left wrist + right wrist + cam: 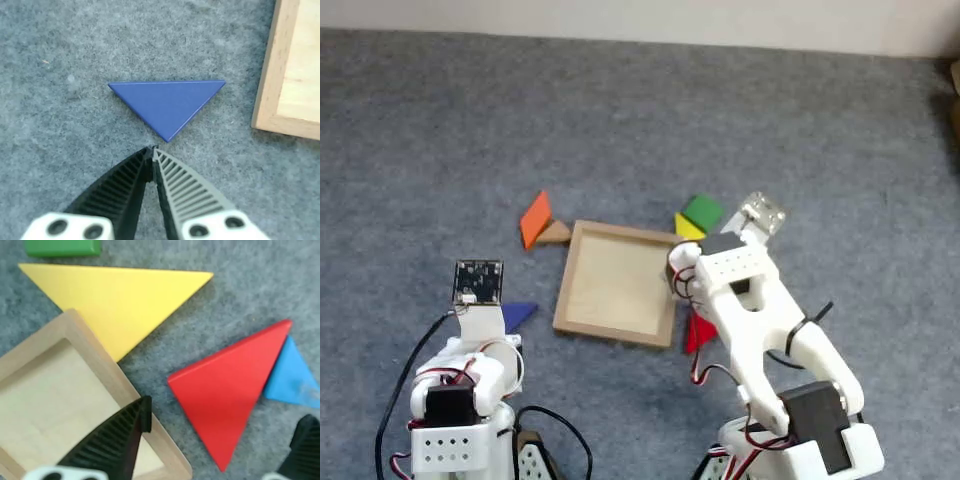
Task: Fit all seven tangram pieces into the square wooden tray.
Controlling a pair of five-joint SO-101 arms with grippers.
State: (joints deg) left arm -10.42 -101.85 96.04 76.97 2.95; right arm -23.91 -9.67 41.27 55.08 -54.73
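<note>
while the left tool (151,150) sits closed near the blue triangle (167,105), the right tool (226,420) gapes above the red triangle (230,390).

On the grey carpet (620,120) a square wooden tray (566,290) lies between the left arm (460,390) and the right arm (760,320), with an orange piece (534,218) touching a brown triangle (556,234) at its upper left corner, a blue triangle (518,314) near its left side, a green square (702,211) and a yellow piece (687,226) at its upper right corner, and a red triangle (698,333) partly under the right arm.
</note>
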